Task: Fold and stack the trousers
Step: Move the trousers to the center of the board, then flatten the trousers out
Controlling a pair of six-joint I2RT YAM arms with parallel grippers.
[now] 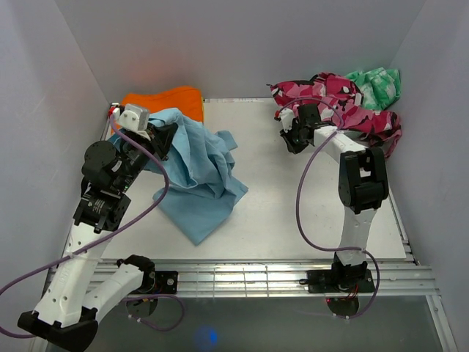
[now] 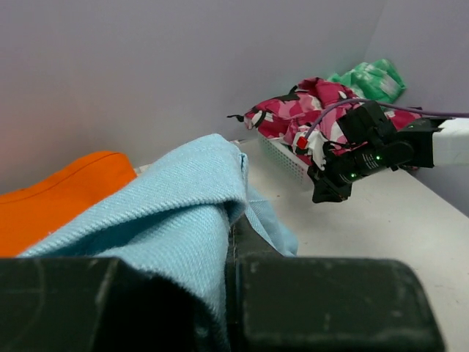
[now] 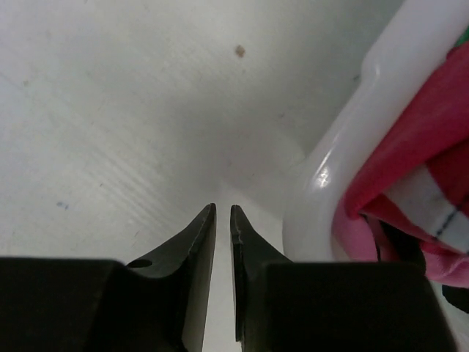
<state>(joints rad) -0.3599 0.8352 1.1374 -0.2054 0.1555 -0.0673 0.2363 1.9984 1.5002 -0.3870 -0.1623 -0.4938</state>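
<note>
Light blue trousers point(image 1: 198, 172) lie crumpled on the left half of the table. My left gripper point(image 1: 157, 136) is shut on a fold of them at the back left; the left wrist view shows the blue cloth point(image 2: 168, 220) pinched between the jaws. Folded orange trousers point(image 1: 165, 99) lie behind it, also in the left wrist view point(image 2: 58, 198). My right gripper point(image 1: 289, 139) is shut and empty, just above the bare table beside the white basket point(image 3: 344, 147). Pink patterned trousers point(image 1: 330, 99) and green ones point(image 1: 377, 84) fill that basket.
White walls close in the table on the left, back and right. The basket rim point(image 2: 286, 158) stands at the back right. The right arm point(image 2: 366, 150) shows across the table in the left wrist view.
</note>
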